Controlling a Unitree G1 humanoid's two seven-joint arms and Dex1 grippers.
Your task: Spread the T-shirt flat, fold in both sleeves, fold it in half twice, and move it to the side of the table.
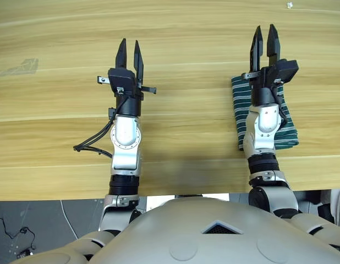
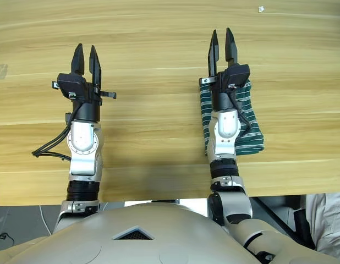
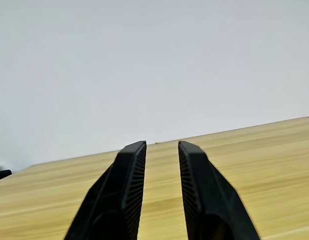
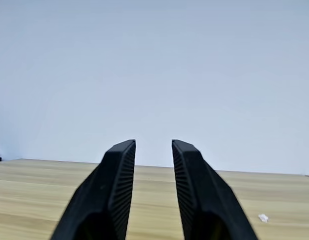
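T-shirt (image 1: 290,130), folded, on table (image 1: 186,33) at right, middle hidden beneath right arm (image 1: 264,124); left gripper (image 1: 129,48), right gripper (image 1: 264,34) spread, empty.

Silver forearms (image 1: 126,137), looped black cables (image 1: 93,147), black ribbed two-finger tools (image 1: 130,47) (image 1: 265,33)

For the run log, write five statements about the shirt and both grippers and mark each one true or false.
1. The T-shirt lies folded into a small bundle on the table. True.
2. The right gripper is clamped on the shirt. False: its fingers are apart and hold nothing.
3. The left gripper grips a sleeve. False: it is open and empty over bare wood.
4. The shirt lies on the robot's right, partly under the right arm. True.
5. A small white scrap lies on the table beyond the right gripper. True.
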